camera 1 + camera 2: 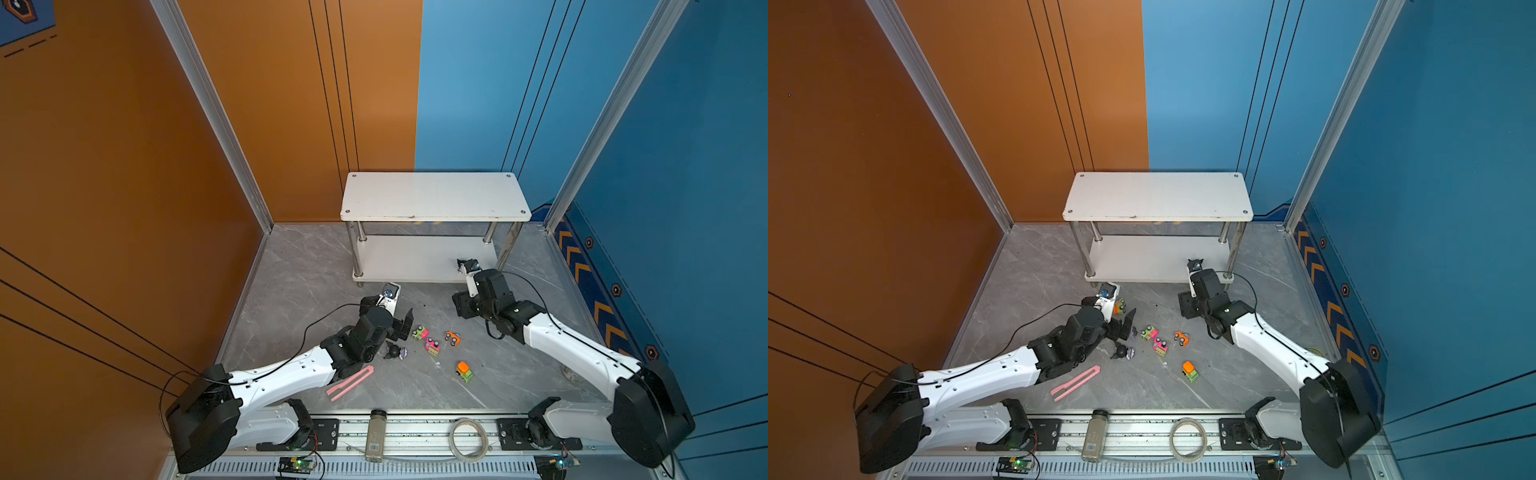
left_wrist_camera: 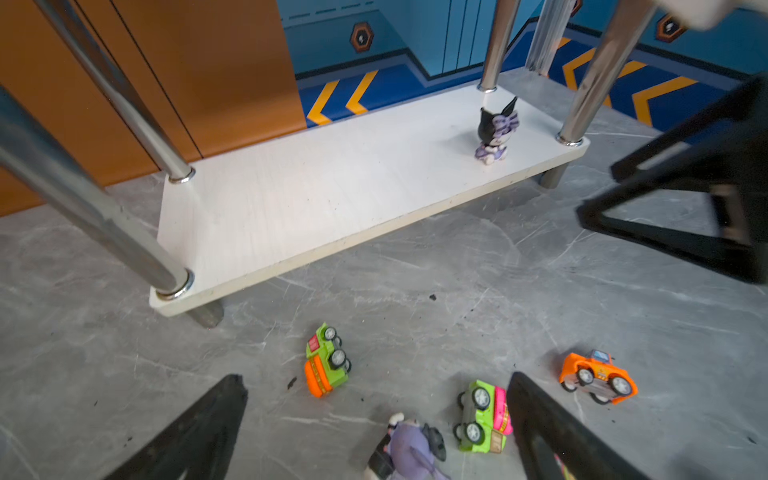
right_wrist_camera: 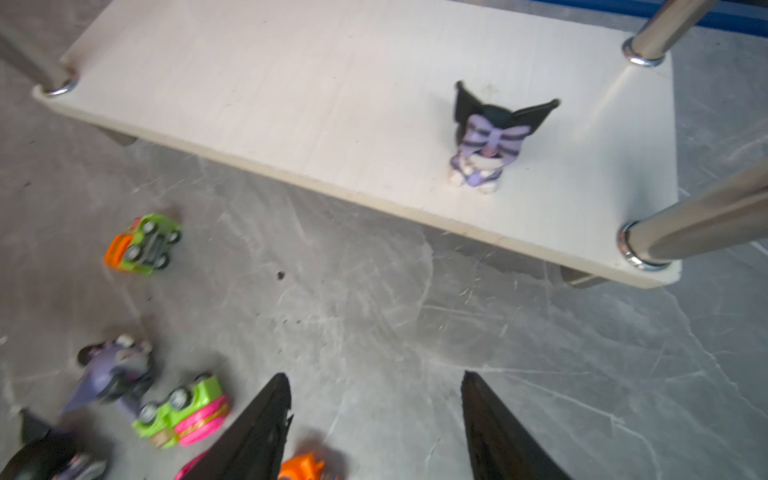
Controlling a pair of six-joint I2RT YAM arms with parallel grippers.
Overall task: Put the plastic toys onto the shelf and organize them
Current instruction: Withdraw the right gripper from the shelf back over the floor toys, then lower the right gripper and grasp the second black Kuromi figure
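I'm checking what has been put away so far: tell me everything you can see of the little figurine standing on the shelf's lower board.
The figurine is a small toy, seemingly moulded plastic: black head with two pointed black ears, a purple bow striped dark, purple and white body. It stands upright on the lower board of the white shelf, toward its right end in both top views, between the two chrome legs there and touching neither. Only the board touches it.
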